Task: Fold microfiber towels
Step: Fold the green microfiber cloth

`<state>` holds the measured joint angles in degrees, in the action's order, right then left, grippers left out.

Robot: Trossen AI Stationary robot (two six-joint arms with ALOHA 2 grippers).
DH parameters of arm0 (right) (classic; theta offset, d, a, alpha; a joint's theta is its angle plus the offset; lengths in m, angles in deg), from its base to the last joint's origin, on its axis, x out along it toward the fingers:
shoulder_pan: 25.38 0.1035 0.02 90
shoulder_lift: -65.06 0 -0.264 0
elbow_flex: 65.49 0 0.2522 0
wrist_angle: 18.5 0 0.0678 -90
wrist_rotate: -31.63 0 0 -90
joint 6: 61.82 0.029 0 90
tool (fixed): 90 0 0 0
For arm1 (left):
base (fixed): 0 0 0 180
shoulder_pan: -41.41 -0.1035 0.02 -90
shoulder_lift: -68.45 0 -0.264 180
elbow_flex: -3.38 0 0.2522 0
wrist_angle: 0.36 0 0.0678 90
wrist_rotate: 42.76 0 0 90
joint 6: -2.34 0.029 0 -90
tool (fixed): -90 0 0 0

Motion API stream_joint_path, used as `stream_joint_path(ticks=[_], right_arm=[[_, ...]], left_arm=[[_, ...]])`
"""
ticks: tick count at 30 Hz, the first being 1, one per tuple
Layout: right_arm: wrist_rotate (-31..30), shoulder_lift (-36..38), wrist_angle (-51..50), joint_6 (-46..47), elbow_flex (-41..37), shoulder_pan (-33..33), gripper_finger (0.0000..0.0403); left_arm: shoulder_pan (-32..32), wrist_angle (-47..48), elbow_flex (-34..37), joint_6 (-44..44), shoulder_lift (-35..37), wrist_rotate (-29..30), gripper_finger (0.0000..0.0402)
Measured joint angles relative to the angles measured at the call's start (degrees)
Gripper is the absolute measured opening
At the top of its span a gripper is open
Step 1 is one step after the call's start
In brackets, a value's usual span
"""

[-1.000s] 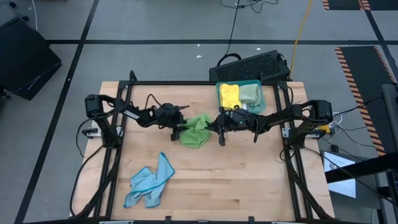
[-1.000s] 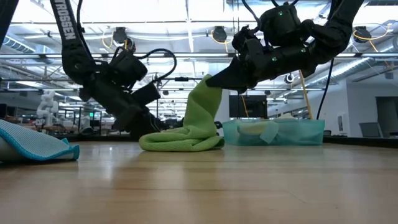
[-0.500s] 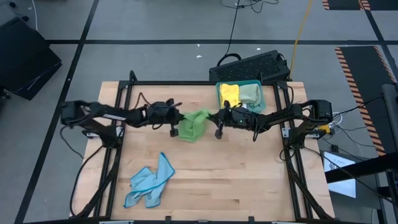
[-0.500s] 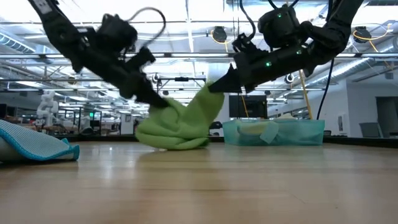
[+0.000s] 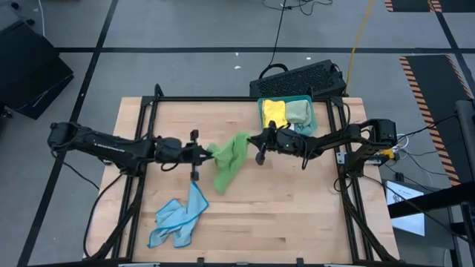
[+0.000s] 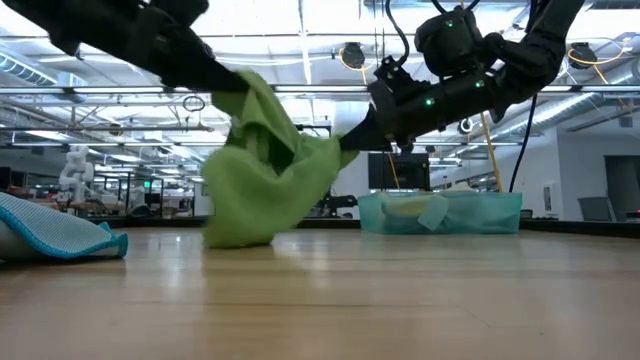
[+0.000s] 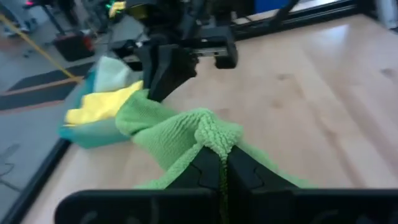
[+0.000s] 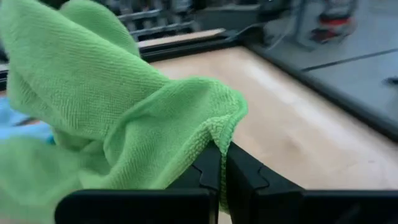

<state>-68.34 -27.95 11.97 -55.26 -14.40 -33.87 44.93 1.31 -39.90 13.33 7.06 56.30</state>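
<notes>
A bright green towel (image 5: 228, 157) hangs between my two grippers above the middle of the table; its lowest fold (image 6: 235, 230) reaches down to about table height. My left gripper (image 5: 206, 153) is shut on its left end, my right gripper (image 5: 251, 141) is shut on its right end. A light blue towel (image 5: 178, 219) lies crumpled near the front left. A yellow towel (image 5: 274, 111) and a pale green towel (image 5: 298, 112) lie in the teal tray (image 5: 312, 99) at the back. My left gripper pinches a bunched edge of the green towel (image 7: 214, 134) between its two shut fingers, coming level from the table's left. The cloth is lifted and sags toward the other gripper. My right gripper pinches a corner edge of the green towel (image 8: 225, 127) between its two shut fingers, coming level from the table's right. The cloth hangs slack from it.
A black case (image 5: 300, 76) lies beyond the table's far edge behind the tray. The black frame rails (image 5: 137, 185) run along the table's left and right sides. Bare wood (image 5: 297, 215) lies at the front right.
My left gripper has taken hold of the green towel's left part, risen and drawn back toward the table's left. The towel, heaped on the table before, has been lifted and spread between both grippers. My right gripper has kept its hold and barely moved.
</notes>
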Motion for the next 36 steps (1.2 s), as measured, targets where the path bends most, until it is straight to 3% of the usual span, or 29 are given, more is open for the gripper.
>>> stream_joint_path(ticks=[3, 10, 12, 14, 19, 23, 28, 36], right_arm=[[4.18, 0.0, -1.32, 2.14, 0.0, 0.21, 0.0006], [2.38, 0.0, -4.21, 3.69, 0.0, 1.16, 0.0006], [0.66, 0.0, -4.05, 3.72, 0.0, 1.18, 0.0006], [-0.64, 0.0, -3.09, 3.72, 0.0, 1.18, 0.0006], [-0.54, 0.0, -2.36, 3.61, 0.0, 1.18, 0.0006], [-0.42, 0.0, -3.57, 3.31, 0.0, 1.18, 0.0006], [-0.31, 0.0, -4.19, 3.29, -0.02, 1.53, 0.0006], [-0.39, 0.0, -3.78, 6.82, -0.02, 1.64, 0.0006]], left_arm=[[2.21, 2.45, -0.03, -2.71, 0.01, -0.08, 0.0007], [5.91, -0.9, -0.04, -12.03, -5.44, -11.23, 0.0016], [6.83, -2.52, -0.04, -13.53, -8.09, -11.8, 0.003], [7.37, -2.78, -0.04, -14.6, -10.4, -9.37, 0.0052], [7.49, 0.13, -0.04, -14.29, -12.66, 3.92, 0.0118], [8.04, 3.94, 0.05, -7.81, -11.73, 12.29, 0.0154], [8.53, 2.98, -0.04, -1.0, -9.23, 13.5, 0.0173], [7.32, 4.79, 1.0, -5.19, -11.67, 13.53, 0.023]])
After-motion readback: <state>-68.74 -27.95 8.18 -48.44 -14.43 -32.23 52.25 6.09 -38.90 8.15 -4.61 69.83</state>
